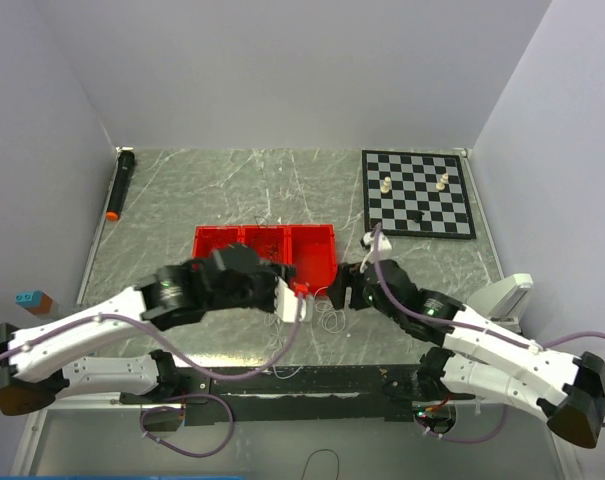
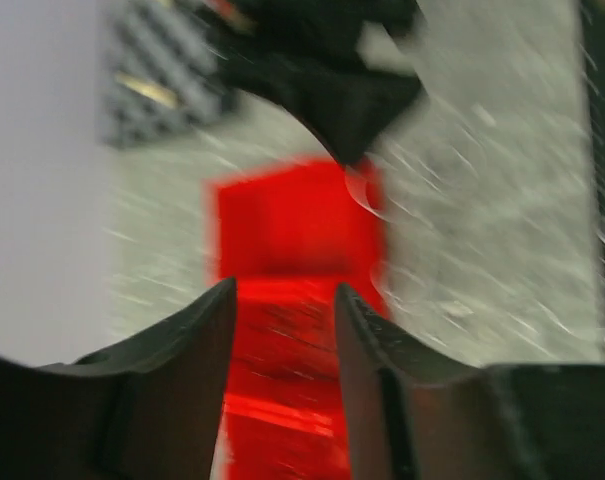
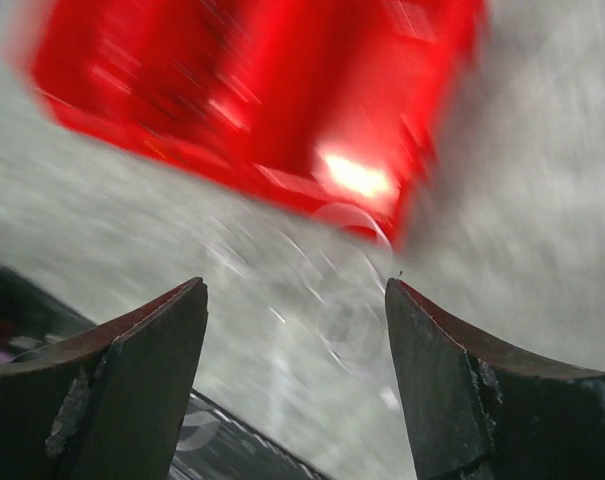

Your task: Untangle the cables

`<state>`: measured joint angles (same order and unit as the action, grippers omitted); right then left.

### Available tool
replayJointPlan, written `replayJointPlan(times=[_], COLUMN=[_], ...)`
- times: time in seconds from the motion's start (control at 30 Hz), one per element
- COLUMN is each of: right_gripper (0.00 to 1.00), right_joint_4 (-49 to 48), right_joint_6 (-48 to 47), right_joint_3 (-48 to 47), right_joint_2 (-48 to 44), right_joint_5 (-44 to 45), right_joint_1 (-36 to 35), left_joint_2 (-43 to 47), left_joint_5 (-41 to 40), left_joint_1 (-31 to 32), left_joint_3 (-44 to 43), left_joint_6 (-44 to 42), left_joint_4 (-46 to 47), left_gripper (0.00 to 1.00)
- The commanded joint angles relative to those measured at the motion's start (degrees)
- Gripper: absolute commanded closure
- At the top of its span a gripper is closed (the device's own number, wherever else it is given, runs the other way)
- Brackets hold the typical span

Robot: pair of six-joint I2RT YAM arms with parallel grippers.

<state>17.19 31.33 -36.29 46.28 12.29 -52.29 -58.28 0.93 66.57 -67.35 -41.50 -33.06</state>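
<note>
- Two arms meet over the cables, a loose heap of thin pale loops on the tabletop. The heap lies just off the near-right corner of the red tray, approx. midway along the near edge.
- Left gripper: jaws released, a clear gap between them and nothing seen in it. It hangs by the tray's near-right corner.
- Right gripper: jaws wide, released, empty. Pale loops lie on the tabletop below them.
- Progress, as judged: early. The loops overlap in one heap, no strand is laid out apart, and neither gripper has a hold.
- Left to do, prob.: take a strand per gripper, draw them apart, lay each out separate.
- Count, cables: can't tell. Strands are too thin and the wrist views blurred. Only pale loops read; no red or black strand made out.
- Count, rest: 1 tray w/ 3 compartments. 1 chessboard at the far-right corner, w/ 2 pale pieces on it and poss. 1 small dark one.
- Also: 1 black stick w/ orange tip along the left edge.
</note>
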Motion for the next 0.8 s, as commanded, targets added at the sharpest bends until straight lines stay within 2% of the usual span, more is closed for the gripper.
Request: replayJointPlan(times=[0.0,0.27,0.47,0.63,0.77], right_gripper=[0.21,0.22,0.24,0.27,0.39], right_joint_4=[6.5,-0.9,-7.6,-10.0,-9.7], right_joint_6=[9.5,10.6,9.7,9.5,8.9], right_joint_3=[5.6,9.1,8.4,7.3,5.5], right_joint_2=[1.3,9.4,16.5,21.7,24.8], right_joint_5=[2.2,-0.7,-2.1,-3.5,-4.6], right_joint_1=[-0.4,-0.4,-0.4,0.2,0.7], left_joint_2=[-1.3,-10.4,-11.5,-13.6,-15.9], left_joint_5=[3.5,12.5,15.1,13.6,10.6], left_joint_1=[-1.2,-11.8,-12.6,-12.6,-12.6], left_joint_3=[8.5,13.1,17.7,21.6,23.7], left_joint_6=[6.0,11.4,12.2,12.2,11.5], left_joint_4=[-0.6,1.3,5.4,11.8,17.1], left_gripper=[0.49,0.48,0.46,0.45,0.47])
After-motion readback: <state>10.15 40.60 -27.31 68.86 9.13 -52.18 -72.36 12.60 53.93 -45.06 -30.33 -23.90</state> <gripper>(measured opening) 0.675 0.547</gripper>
